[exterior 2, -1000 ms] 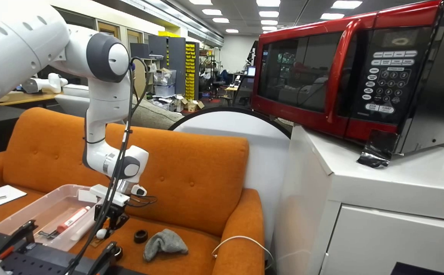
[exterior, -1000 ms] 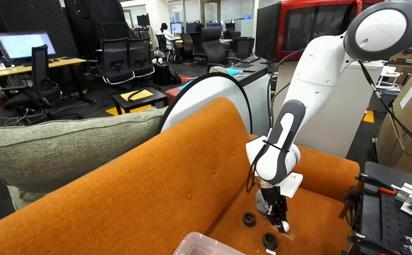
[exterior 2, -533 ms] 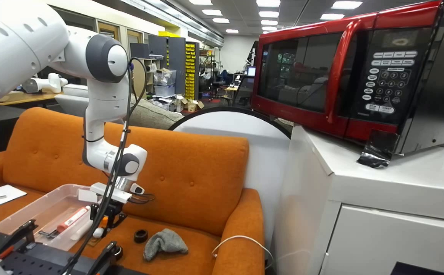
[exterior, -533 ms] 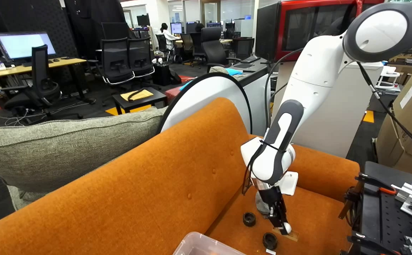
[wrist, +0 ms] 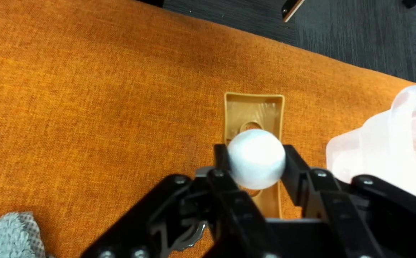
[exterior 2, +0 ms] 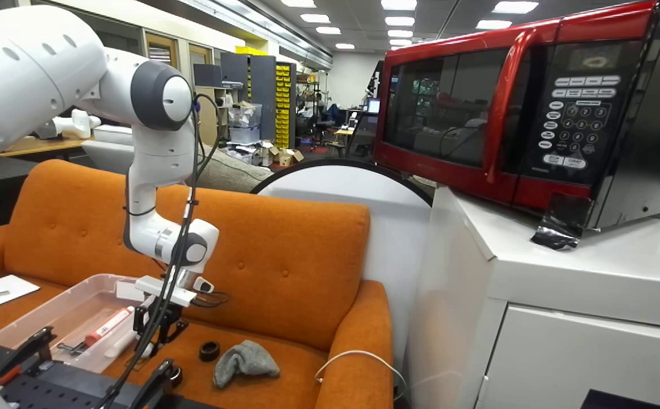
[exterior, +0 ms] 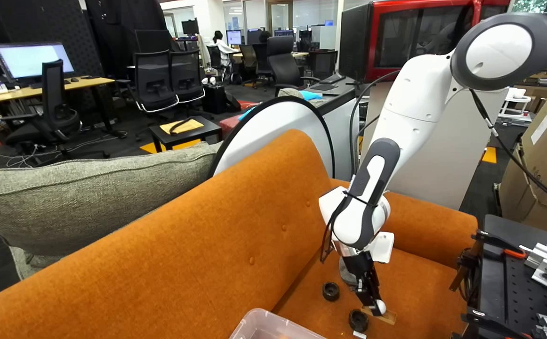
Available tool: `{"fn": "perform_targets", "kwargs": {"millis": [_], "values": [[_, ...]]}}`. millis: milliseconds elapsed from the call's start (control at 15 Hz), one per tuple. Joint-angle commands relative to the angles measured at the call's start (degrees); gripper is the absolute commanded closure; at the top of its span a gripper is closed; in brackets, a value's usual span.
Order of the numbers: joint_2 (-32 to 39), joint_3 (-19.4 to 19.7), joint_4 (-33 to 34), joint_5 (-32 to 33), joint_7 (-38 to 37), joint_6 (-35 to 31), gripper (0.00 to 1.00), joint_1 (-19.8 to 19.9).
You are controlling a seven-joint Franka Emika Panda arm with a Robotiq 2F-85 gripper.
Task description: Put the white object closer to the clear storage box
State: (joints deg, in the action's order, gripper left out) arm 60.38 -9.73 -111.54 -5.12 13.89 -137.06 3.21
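Observation:
The white object is a round white ball (wrist: 256, 159); it also shows in both exterior views (exterior: 381, 307) (exterior 2: 148, 351). My gripper (wrist: 254, 157) is shut on it, one black pad touching each side; in an exterior view the gripper (exterior: 375, 307) points down, low over the sofa seat. Under the ball lies a narrow tan tray (wrist: 254, 107) with holes. Whether the ball touches it I cannot tell. The clear storage box (wrist: 369, 150) stands a short way to the right in the wrist view. It also shows in both exterior views (exterior: 259, 316) (exterior 2: 51, 309).
Two dark wheels (exterior: 331, 291) (exterior: 358, 320) lie on the orange seat near the gripper. A grey cloth (exterior 2: 245, 363) lies farther along the seat. A red tube (exterior 2: 108, 325) lies in the box. The sofa backrest (exterior: 236, 235) and a black table with clamps (exterior: 513, 278) flank the seat.
The gripper with the ball has moved a little way toward the storage box and stays low. The tan tray seems to have shifted slightly with it. The grip has not visibly changed.

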Motion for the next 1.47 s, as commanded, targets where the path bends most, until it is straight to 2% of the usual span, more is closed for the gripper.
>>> {"fn": "perform_targets", "kwargs": {"millis": [0, 533, 1400], "values": [[1.4, -0.6, 1.2, 0.9, 1.6, 1.2, 0.86, -0.1], [7.5, -3.0, 4.5, 0.1, 2.3, 0.6, 0.86, -0.2], [21.9, -1.2, 16.7, 1.0, -0.9, 0.9, 0.86, -3.0]]}}
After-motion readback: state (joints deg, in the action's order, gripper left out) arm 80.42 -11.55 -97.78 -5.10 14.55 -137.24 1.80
